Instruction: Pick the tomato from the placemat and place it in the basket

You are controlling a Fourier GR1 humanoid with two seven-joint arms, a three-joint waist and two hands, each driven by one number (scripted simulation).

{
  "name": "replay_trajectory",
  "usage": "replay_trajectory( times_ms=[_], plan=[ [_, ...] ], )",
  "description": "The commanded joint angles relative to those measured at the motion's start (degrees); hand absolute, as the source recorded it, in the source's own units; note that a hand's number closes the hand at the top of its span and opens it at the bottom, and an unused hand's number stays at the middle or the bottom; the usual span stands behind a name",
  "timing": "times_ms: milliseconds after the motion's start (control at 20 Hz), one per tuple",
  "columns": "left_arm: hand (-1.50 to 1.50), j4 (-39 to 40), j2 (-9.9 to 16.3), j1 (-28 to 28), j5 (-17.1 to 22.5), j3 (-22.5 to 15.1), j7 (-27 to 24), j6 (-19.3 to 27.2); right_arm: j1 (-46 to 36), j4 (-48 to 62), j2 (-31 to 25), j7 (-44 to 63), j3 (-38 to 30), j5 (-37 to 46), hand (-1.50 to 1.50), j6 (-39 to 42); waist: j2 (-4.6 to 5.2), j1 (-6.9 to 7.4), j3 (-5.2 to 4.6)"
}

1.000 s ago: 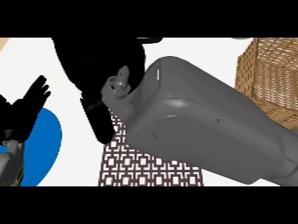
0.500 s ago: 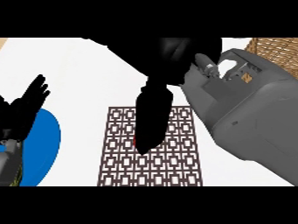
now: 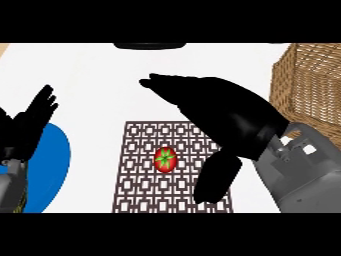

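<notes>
A small red tomato with a green stem lies near the middle of a dark lattice placemat on the white counter. My right hand hovers open over the mat's right part, fingers stretched toward the upper left and thumb hanging down just right of the tomato, apart from it. The wicker basket stands at the right edge, behind the right forearm. My left hand rests open at the left, fingers up.
A blue plate lies at the left, partly under the left hand. A dark round object shows at the counter's far edge. White counter lies between the mat and the basket.
My right arm has swung right and toward me, uncovering the tomato and the mat's middle. The left hand has not moved.
</notes>
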Motion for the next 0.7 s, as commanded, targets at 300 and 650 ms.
replay_trajectory(
  times_ms=[300,650],
  plan=[
    [0.0,0.7,-3.93,-0.53,-3.36,-0.89,-1.78,0.03,13.72,4.48,8.48,-13.89,8.33,22.07,-1.5,-10.24,0.2,0.51,-0.03],
    [0.0,-1.35,-2.4,-1.0,-3.0,2.29,2.24,-1.98,17.98,14.69,11.54,-24.46,5.63,27.3,-1.5,-12.24,0.14,0.51,-0.03]
  ],
)
